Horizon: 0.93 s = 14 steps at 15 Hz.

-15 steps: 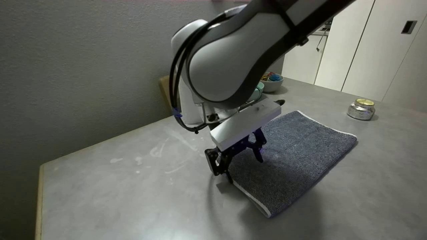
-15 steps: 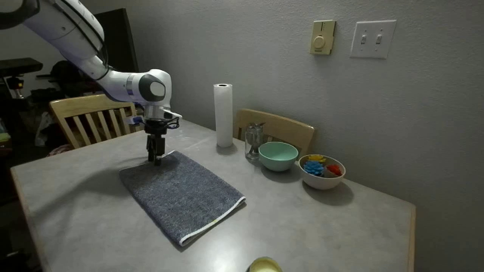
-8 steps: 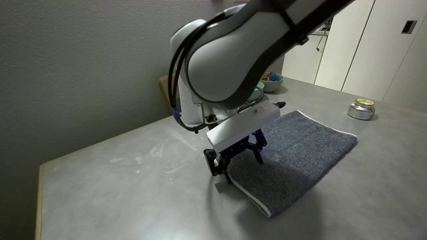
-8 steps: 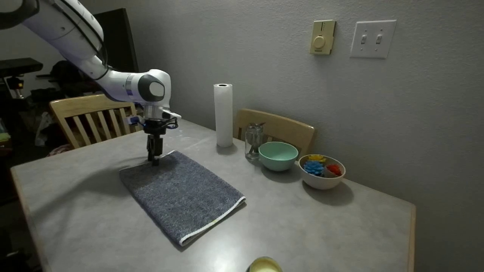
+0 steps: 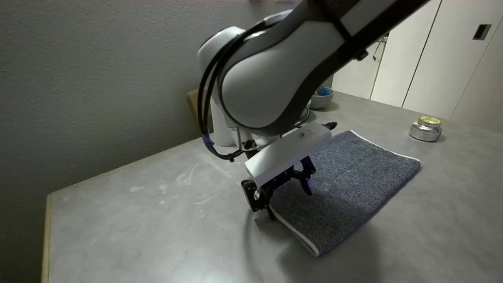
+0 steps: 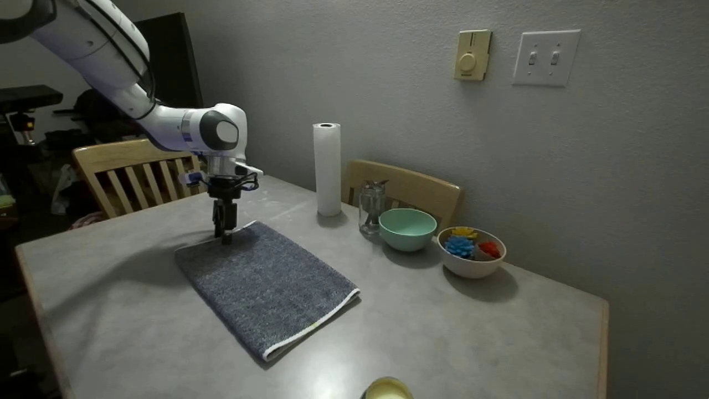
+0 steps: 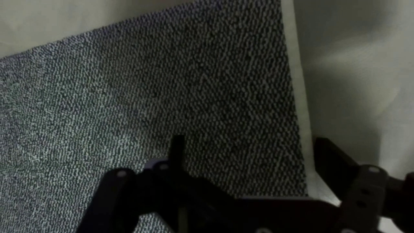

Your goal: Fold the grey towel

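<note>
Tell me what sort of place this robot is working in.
Most likely a home dining area: a slatted light-wood chair stands at a grey, wood-edged table, which holds a tall white paper-towel roll.

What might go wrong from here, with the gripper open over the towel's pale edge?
The open gripper straddles the pale edging, so closing may bunch the grey towel or slip off it. The towel looks doubled in both exterior views, so a grip might not take its full thickness. The fingertips look low, contact unclear; going lower might press them into the table.
</note>
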### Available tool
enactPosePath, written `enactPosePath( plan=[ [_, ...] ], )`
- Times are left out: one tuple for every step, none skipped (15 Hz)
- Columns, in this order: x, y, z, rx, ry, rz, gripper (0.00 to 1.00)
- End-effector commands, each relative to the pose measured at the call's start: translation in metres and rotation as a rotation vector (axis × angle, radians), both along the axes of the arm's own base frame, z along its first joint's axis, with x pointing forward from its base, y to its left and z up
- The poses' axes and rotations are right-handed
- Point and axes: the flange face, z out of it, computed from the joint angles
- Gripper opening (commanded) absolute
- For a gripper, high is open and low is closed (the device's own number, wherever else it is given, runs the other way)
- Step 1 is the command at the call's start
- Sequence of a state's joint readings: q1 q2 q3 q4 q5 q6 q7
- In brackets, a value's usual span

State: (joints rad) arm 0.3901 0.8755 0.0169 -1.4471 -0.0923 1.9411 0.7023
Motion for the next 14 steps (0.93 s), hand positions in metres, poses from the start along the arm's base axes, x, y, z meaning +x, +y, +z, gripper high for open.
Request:
enactPosePath(
  plan=[
    [-0.0073, -0.0081, -0.0025, -0.039, 0.021, 0.010, 1.00],
    [-0.0083, -0.0098, -0.0017, -0.042, 0.021, 0.009, 1.00],
    [-0.0085, -0.0104, -0.0013, -0.042, 0.020, 0.009, 1.00],
    [-0.0081, -0.0105, -0.0019, -0.037, 0.013, 0.007, 1.00],
    [-0.0079, -0.0101, -0.0024, -0.032, 0.010, 0.005, 1.00],
    [-0.0075, -0.0091, -0.0038, -0.027, 0.006, 0.006, 0.96],
    [-0.0071, -0.0084, -0.0045, -0.024, 0.002, 0.003, 0.73],
    [-0.0068, -0.0076, -0.0047, -0.021, 0.001, 0.004, 0.71],
    [-0.0062, -0.0065, -0.0037, -0.019, -0.002, 0.007, 0.67],
    [-0.0058, -0.0053, -0.0021, -0.018, -0.004, 0.010, 0.61],
    [-0.0055, -0.0046, -0.0012, -0.018, -0.006, 0.012, 0.53],
    [-0.0053, -0.0037, -0.0003, -0.017, -0.006, 0.014, 0.45],
    [-0.0051, -0.0034, -0.0001, -0.016, -0.008, 0.015, 0.39],
    [-0.0050, -0.0030, 0.0005, -0.014, -0.008, 0.018, 0.33]
  ],
)
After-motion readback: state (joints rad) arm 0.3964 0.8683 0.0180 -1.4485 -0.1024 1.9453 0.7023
